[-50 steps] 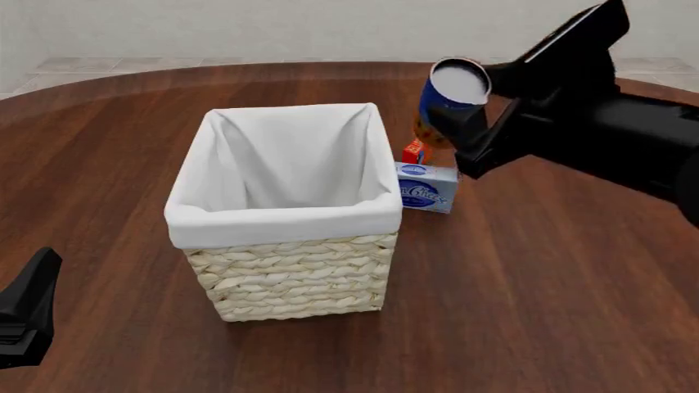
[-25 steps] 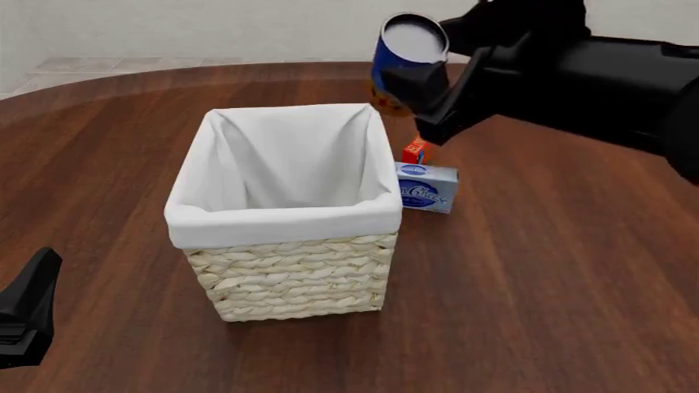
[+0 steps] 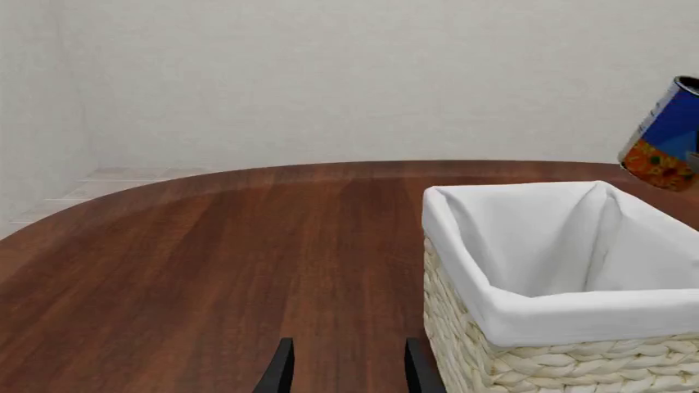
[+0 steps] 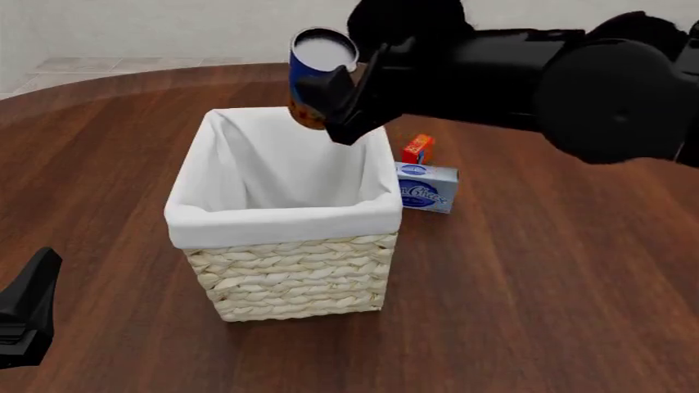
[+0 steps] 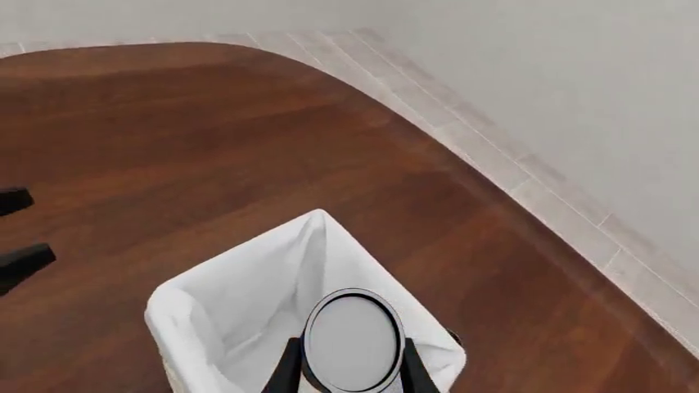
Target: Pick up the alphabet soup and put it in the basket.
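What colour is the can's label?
Blue above, orange with yellow below, on the can; clearest in the left wrist view.

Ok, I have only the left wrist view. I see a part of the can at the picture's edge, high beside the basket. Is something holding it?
Observer: Yes. The right gripper is shut on the alphabet soup, one finger on each side.
Operator: Is it above the basket opening?
Observer: In the right wrist view the can hangs over the white liner of the basket, close to the far rim, not over the middle.
Operator: Is anything hidden behind the basket?
Observer: A light-blue box and a small orange-red carton stand on the table, right of the basket in the front view.
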{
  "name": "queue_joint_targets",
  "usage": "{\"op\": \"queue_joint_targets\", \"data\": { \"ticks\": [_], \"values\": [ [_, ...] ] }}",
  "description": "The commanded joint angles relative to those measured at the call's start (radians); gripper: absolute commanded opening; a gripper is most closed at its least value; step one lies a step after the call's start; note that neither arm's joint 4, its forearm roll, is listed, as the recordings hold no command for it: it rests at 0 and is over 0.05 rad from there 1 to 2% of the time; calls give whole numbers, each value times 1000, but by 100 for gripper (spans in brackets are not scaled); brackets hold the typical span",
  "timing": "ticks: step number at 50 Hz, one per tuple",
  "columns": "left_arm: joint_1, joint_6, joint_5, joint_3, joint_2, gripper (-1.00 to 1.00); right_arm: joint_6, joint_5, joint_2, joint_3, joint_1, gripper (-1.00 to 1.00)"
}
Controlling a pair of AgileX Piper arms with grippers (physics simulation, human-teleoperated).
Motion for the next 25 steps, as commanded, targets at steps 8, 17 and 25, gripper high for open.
{"op": "queue_joint_targets", "data": {
  "ticks": [8, 17, 25],
  "values": [
    [0, 0, 0, 0, 0, 100, 62, 106, 145, -145, 82, -100],
    [0, 0, 0, 0, 0, 100, 47, 167, 192, -190, 91, -100],
    [0, 0, 0, 0, 0, 100, 50, 208, 240, -231, 93, -100]
  ]
}}
